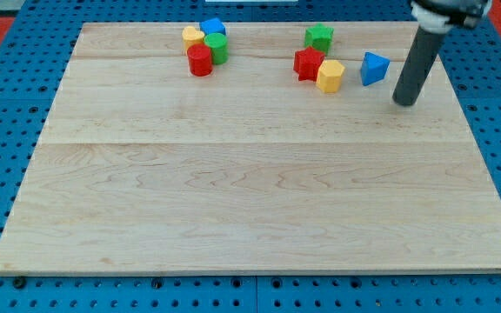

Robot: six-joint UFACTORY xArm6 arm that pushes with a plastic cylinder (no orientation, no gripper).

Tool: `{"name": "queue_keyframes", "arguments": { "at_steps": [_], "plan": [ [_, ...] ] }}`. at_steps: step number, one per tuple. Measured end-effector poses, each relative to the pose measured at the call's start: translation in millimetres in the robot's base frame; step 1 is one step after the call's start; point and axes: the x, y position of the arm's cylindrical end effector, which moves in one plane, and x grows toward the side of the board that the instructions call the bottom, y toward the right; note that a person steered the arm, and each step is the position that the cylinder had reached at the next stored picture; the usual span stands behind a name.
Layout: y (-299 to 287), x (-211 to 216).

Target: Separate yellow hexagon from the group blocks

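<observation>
The tip (404, 102) is set down right of the blue triangle (373, 68), no pincer being fitted. Left of the triangle, the yellow hexagon (330, 76) is seen touching the red star (309, 63), so a leftward push seems intended.
</observation>
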Motion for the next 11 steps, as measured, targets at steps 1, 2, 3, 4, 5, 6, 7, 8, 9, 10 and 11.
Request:
{"name": "queue_keyframes", "arguments": {
  "at_steps": [1, 2, 3, 4, 5, 6, 7, 8, 9, 10, 11],
  "plan": [
    [22.0, -67.4],
    [20.4, -88.3],
    [17.8, -95.3],
    [16.9, -84.5],
    [10.0, -78.7],
    [4.8, -63.5],
    [-7.7, -57.6],
    [-38.8, -43.7],
    [-100.9, -19.7],
    [-118.6, -15.2],
    [-162.5, -15.1]
  ]
}}
